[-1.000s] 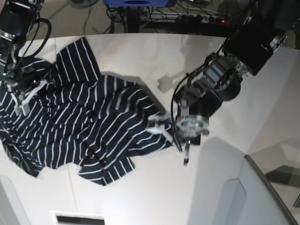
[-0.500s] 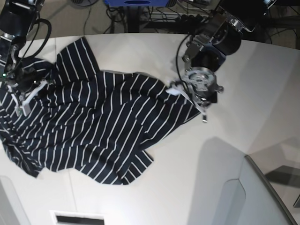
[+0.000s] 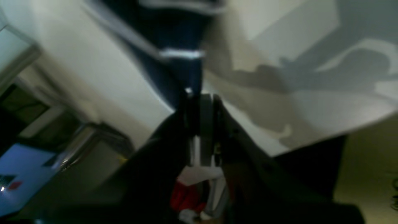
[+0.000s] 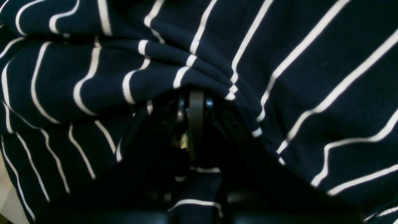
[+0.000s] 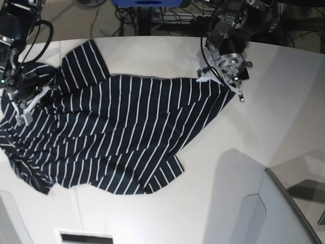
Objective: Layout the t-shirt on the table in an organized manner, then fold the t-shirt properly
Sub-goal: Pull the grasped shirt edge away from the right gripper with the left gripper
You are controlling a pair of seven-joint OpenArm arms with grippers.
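white table (image 5: 264, 117) bears t-shirt (image 5: 117, 132) stretched left-right.

T-shirt (image 5: 117, 132) spread on table (image 5: 223, 193), between left tool (image 5: 223, 81) and right tool (image 5: 23, 104).

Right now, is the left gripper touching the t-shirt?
Touching. In the left wrist view the left gripper is shut on a bunch of the t-shirt; fabric runs straight from its tips.
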